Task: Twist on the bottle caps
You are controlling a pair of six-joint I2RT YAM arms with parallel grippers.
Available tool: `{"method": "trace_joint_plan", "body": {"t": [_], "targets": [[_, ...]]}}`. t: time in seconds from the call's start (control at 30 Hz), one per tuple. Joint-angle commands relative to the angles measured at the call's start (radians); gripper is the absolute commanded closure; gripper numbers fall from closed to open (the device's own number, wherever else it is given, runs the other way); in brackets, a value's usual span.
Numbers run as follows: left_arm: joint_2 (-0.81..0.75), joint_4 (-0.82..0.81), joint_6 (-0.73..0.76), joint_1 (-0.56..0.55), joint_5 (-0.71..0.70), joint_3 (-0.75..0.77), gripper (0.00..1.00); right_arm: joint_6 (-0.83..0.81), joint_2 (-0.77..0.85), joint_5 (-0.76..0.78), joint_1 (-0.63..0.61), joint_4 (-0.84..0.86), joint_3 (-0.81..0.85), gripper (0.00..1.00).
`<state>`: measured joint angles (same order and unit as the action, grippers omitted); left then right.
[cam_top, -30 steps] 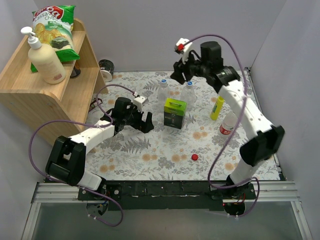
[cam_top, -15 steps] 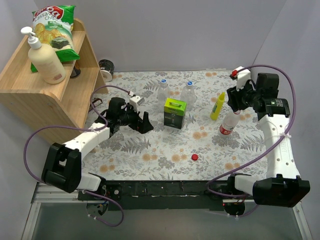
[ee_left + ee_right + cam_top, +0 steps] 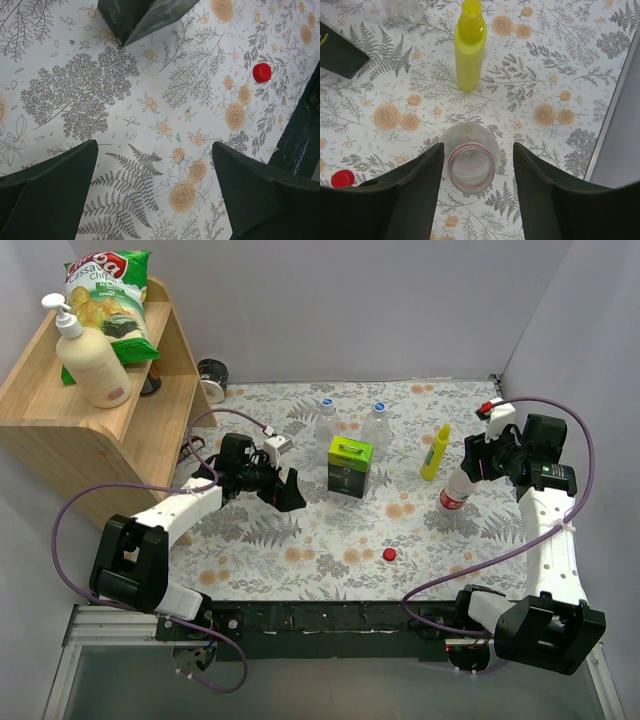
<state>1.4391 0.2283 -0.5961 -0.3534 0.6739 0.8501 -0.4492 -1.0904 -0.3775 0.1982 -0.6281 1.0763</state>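
Note:
Two clear bottles [image 3: 326, 422] [image 3: 377, 424] with blue caps on stand at the back centre. A third clear bottle [image 3: 453, 496] with a red-and-white label stands uncapped at the right; its open mouth [image 3: 471, 166] shows in the right wrist view. A red cap [image 3: 390, 554] lies loose on the mat and also shows in the left wrist view [image 3: 262, 73] and the right wrist view [image 3: 342, 178]. My right gripper [image 3: 471, 462] [image 3: 478, 146] is open, just above the uncapped bottle, one finger on each side. My left gripper [image 3: 285, 491] [image 3: 155, 145] is open and empty over the mat.
A green-and-black box [image 3: 350, 466] stands mid-table. A yellow squeeze bottle [image 3: 434, 452] [image 3: 469, 50] stands close behind the uncapped bottle. A wooden shelf [image 3: 100, 430] at the left carries a cream pump bottle [image 3: 90, 358] and a chip bag. A tape roll [image 3: 213, 376] lies behind it.
My right arm has swung from the back, above the capped bottles, to the right and down over the labelled bottle. My left gripper has barely shifted.

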Motion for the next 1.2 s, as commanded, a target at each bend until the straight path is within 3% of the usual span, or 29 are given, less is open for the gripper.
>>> {"method": "trace_joint_plan", "body": {"t": [0.0,0.07,0.2,0.3,0.4,0.47,0.6,0.7,0.9,1.17], "targets": [[-0.005,-0.003,0.024,0.001,0.049,0.049,0.02,-0.003,-0.005,-0.044,0.003,0.071,-0.015,0.41],[-0.005,-0.001,0.027,0.001,0.069,0.05,0.02,-0.002,0.003,-0.061,0.003,0.09,-0.036,0.46],[-0.022,-0.004,0.042,-0.002,0.114,0.069,0.02,-0.005,0.043,-0.179,0.003,0.136,-0.079,0.74],[-0.054,0.031,0.109,-0.042,0.124,0.104,0.02,-0.014,0.081,-0.277,0.001,0.099,-0.012,0.84],[-0.08,0.031,0.148,-0.13,0.096,0.174,0.02,-0.023,0.09,-0.493,0.003,-0.04,0.097,0.87],[-0.068,0.032,0.183,-0.205,0.067,0.239,0.02,0.065,0.095,-0.593,0.001,-0.067,0.181,0.89],[-0.002,-0.03,0.19,-0.295,-0.002,0.328,0.02,0.396,0.148,-0.725,0.0,0.169,0.137,0.94],[0.066,-0.101,0.154,-0.341,-0.113,0.401,0.02,0.577,0.159,-0.738,-0.013,0.33,0.085,0.97],[0.177,-0.178,0.197,-0.459,-0.235,0.484,0.02,0.627,0.15,-0.732,-0.031,0.405,0.105,0.98],[0.253,-0.136,0.202,-0.513,-0.153,0.566,0.02,0.632,0.195,-0.672,-0.037,0.433,0.06,0.99]]}}
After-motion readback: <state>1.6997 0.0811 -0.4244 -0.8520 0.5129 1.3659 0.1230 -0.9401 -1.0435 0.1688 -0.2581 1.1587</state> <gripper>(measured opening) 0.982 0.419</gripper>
